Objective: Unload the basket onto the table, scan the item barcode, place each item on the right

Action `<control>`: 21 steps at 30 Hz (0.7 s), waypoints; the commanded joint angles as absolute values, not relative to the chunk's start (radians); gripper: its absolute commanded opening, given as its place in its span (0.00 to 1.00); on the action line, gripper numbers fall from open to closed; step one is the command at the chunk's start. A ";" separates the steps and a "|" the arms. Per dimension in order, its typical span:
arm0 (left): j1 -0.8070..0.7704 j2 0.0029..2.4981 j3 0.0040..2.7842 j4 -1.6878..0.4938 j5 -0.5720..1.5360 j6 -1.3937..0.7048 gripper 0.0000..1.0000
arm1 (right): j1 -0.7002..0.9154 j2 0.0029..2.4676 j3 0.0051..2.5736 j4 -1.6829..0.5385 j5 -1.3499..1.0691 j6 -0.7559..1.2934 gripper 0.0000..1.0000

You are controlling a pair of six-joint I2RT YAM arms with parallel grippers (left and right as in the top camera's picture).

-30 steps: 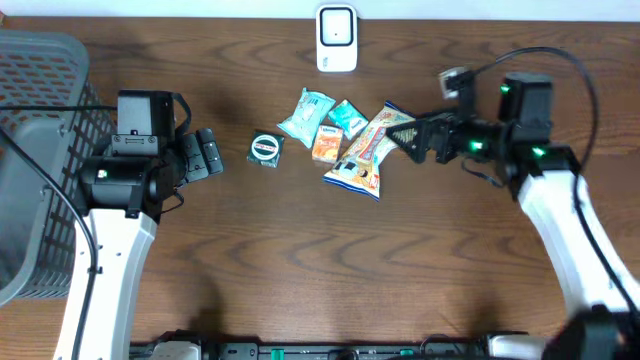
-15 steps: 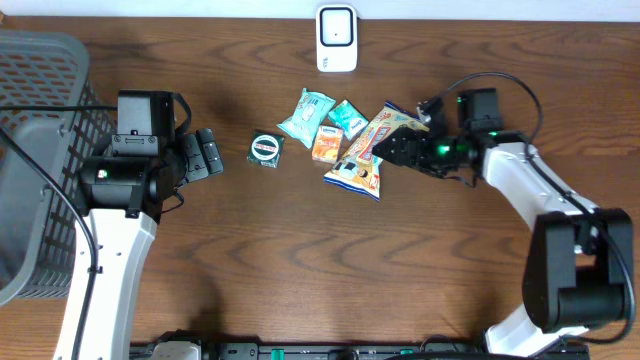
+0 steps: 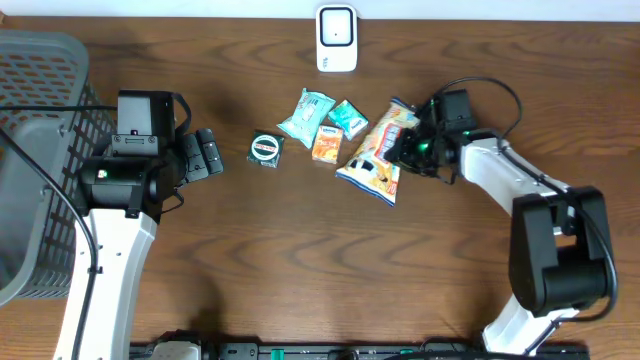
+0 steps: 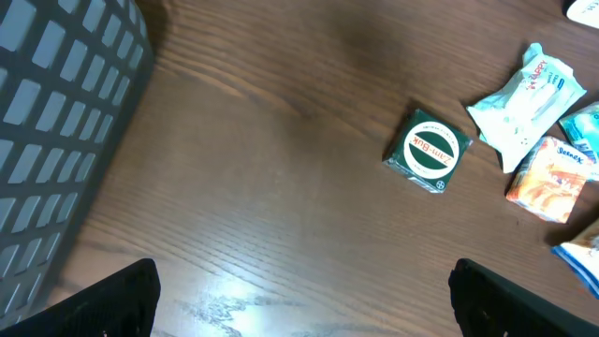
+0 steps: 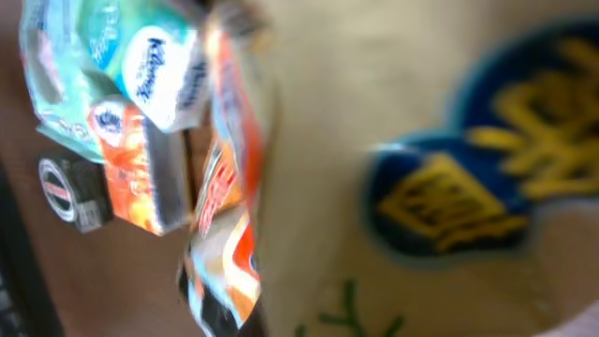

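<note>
Grey mesh basket (image 3: 40, 120) fills the left end of the table (image 3: 300, 280); just right of it the left gripper (image 3: 210, 155) hangs over bare wood, fingers spread wide and holding nothing; the left wrist view shows both fingertips at the bottom corners with only wood grain between them. Near those fingers, but apart from them, lies a green tin (image 3: 266, 149) with a round white label; next comes a close cluster of a pale blue tissue pack (image 3: 306, 115), a teal packet (image 3: 348, 118) and, just in front of the two, an orange packet (image 3: 327, 143). White scanner (image 3: 336, 38) stands at the far edge, behind the cluster and apart from it. At the cluster's right side sits the bag (image 3: 372, 160), orange and white, slanted with its top toward the far edge; the right gripper (image 3: 405, 150) meets its right edge with fingers pressed together, pinching the bag; whether the bag rests on the wood or is raised cannot be told. From the right wrist the bag is a blur of pale wrapper with blue and yellow print filling most of the view; tissue pack, orange packet and tin show at the left.
</note>
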State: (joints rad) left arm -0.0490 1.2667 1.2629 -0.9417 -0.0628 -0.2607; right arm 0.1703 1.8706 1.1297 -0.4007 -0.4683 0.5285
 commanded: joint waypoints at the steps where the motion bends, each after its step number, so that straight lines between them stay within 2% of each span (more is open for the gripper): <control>1: -0.045 1.262 1.268 -0.945 -0.076 -0.255 0.98 | 0.129 1.756 1.194 -0.464 -0.359 0.415 0.02; 6: -0.045 1.262 1.268 -0.945 -0.076 -0.255 0.98 | 0.140 1.630 1.248 -0.594 -0.128 0.380 0.01; 11: -0.045 1.262 1.268 -0.945 -0.076 -0.255 0.98 | 0.200 1.561 1.248 -0.656 0.252 0.376 0.01; 13: -0.045 1.262 1.268 -0.945 -0.076 -0.255 0.97 | 0.217 1.568 1.247 -0.666 0.286 0.377 0.01; 14: -0.045 1.262 1.268 -0.945 -0.076 -0.255 0.98 | 0.218 1.573 1.247 -0.671 0.270 0.377 0.09; 18: -0.045 1.262 1.268 -0.945 -0.076 -0.255 0.98 | 0.218 1.628 1.245 -0.682 0.113 0.377 0.80; 19: -0.045 1.262 1.268 -0.945 -0.076 -0.255 0.98 | 0.216 1.647 1.244 -0.683 0.103 0.377 0.88; 21: -0.045 1.262 1.268 -0.945 -0.076 -0.255 0.98 | 0.210 1.696 1.244 -0.685 0.101 0.381 0.91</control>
